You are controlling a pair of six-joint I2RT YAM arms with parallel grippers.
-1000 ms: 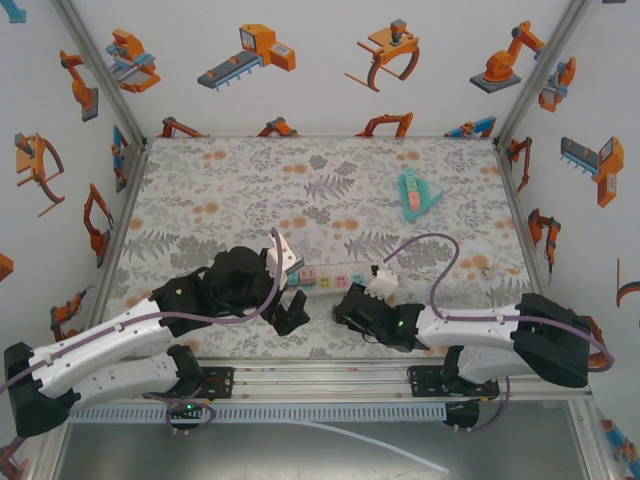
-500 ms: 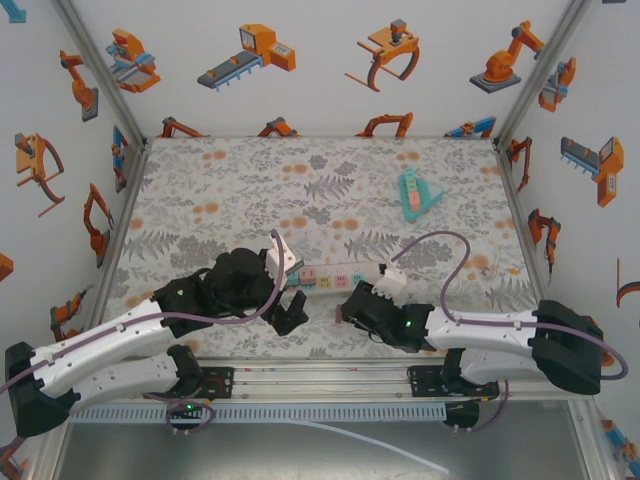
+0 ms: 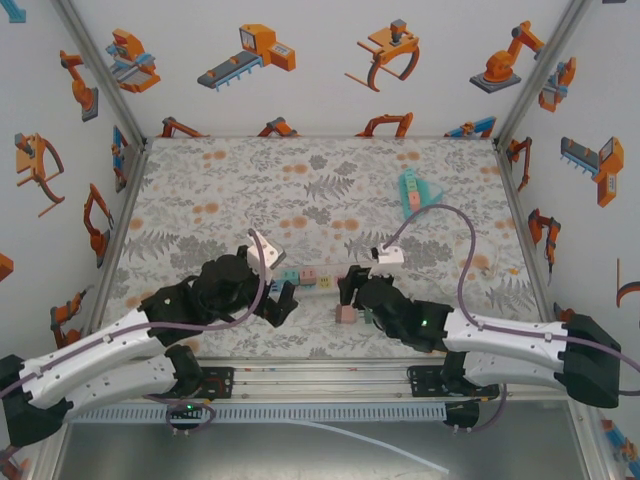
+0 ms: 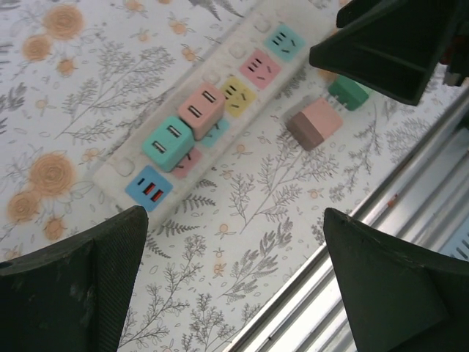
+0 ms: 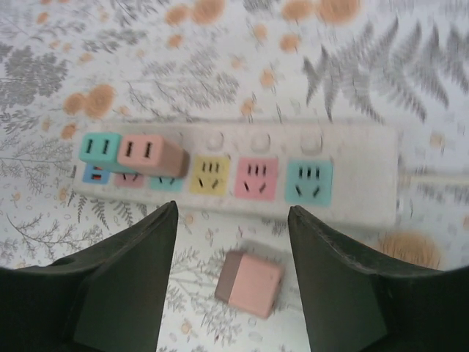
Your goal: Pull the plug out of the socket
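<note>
The white socket strip lies near the table's front edge. A pink plug and a teal plug sit plugged in at its left end. Another pink plug lies loose on the table just in front of the strip. My right gripper hovers open over it, a finger on each side and touching nothing. My left gripper stands wide open by the strip's left end, holding nothing.
A green plug lies beside the loose pink one, partly under the right gripper. A metal rail runs along the near table edge. A teal and pink object rests at the back right. The strip's cord leads off right.
My right gripper has opened and let go of the pink plug, which now lies on the table. My right gripper has also risen, and my left one has shifted a little to the left.
</note>
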